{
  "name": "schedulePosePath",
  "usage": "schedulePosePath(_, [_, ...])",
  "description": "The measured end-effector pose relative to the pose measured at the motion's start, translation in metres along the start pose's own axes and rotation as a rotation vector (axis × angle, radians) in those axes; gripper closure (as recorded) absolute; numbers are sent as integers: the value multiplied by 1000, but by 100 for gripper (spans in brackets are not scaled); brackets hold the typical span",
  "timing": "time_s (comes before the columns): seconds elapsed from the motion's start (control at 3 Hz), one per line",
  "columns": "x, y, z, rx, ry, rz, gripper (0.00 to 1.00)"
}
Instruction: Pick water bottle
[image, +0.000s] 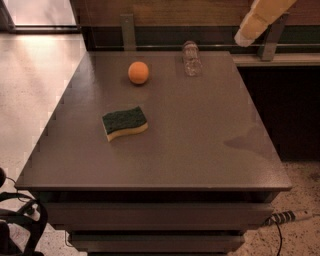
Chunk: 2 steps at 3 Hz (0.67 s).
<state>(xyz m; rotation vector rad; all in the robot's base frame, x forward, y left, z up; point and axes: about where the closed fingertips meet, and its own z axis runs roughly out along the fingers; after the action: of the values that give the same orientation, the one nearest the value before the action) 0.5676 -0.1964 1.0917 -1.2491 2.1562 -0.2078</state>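
Observation:
The water bottle (191, 59) is small, clear and ribbed. It stands upright near the far edge of the dark grey table (200, 145), right of the orange ball (138, 72). My gripper (244, 37) shows as the pale end of the cream arm coming in from the top right corner. It hangs above the table's far right corner, to the right of the bottle and higher than it, apart from it.
A green and yellow sponge (124, 122) lies left of the table's middle. A low rail with metal posts (128, 30) runs behind the table. A dark cabinet stands to the right. A power strip (285, 217) lies on the floor at the lower right.

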Motion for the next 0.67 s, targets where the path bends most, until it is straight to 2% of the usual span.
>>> schedulePosePath(0.33, [0,-24,31,-40,23,54,0])
schedulePosePath(0.67, [1,-31,58,-76,27,96,0])
